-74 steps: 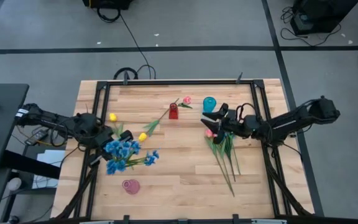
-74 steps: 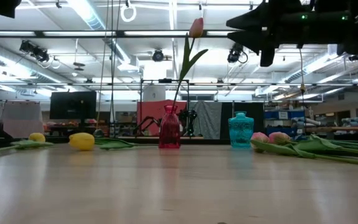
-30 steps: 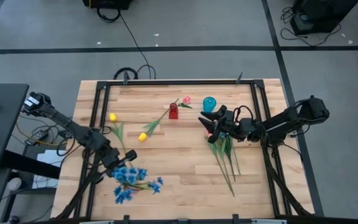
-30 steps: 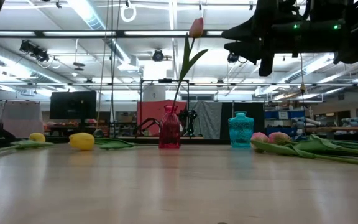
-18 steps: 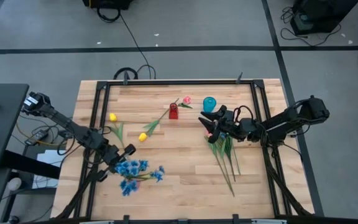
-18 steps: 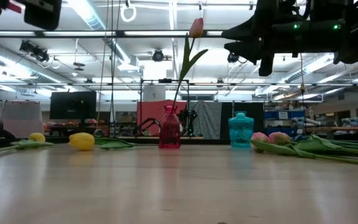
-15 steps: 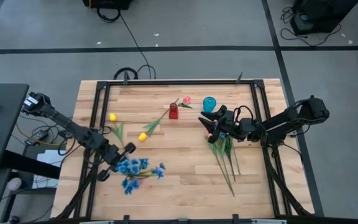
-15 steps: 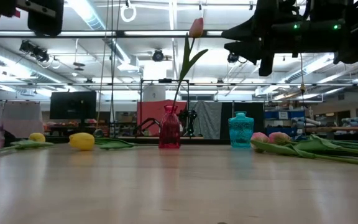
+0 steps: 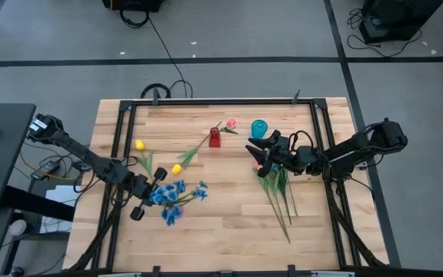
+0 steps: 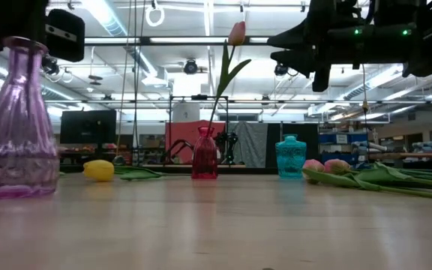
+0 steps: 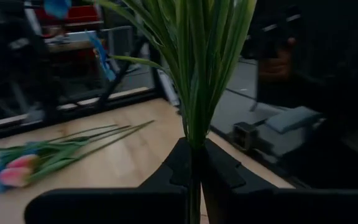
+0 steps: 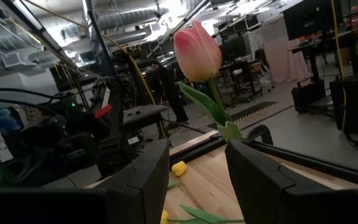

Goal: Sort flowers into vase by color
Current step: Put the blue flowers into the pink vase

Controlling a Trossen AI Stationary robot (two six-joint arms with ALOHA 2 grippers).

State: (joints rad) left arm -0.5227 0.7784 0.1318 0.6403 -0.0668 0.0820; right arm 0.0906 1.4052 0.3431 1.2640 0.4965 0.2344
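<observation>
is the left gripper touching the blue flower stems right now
Touching. The left wrist view shows the left gripper shut on the blue flowers' green stems.

This is a robotics lab or workshop. A wooden table (image 9: 221,215) in a black metal frame (image 9: 121,154) stands on a grey concrete floor (image 9: 229,31) marked with dark tape lines, with cables (image 9: 164,54) trailing across it. Beyond the table, the low view shows an open hall with strip lights (image 10: 103,16) on an exposed ceiling, a monitor (image 10: 88,126), and cluttered workbenches (image 10: 396,150) far behind.
</observation>
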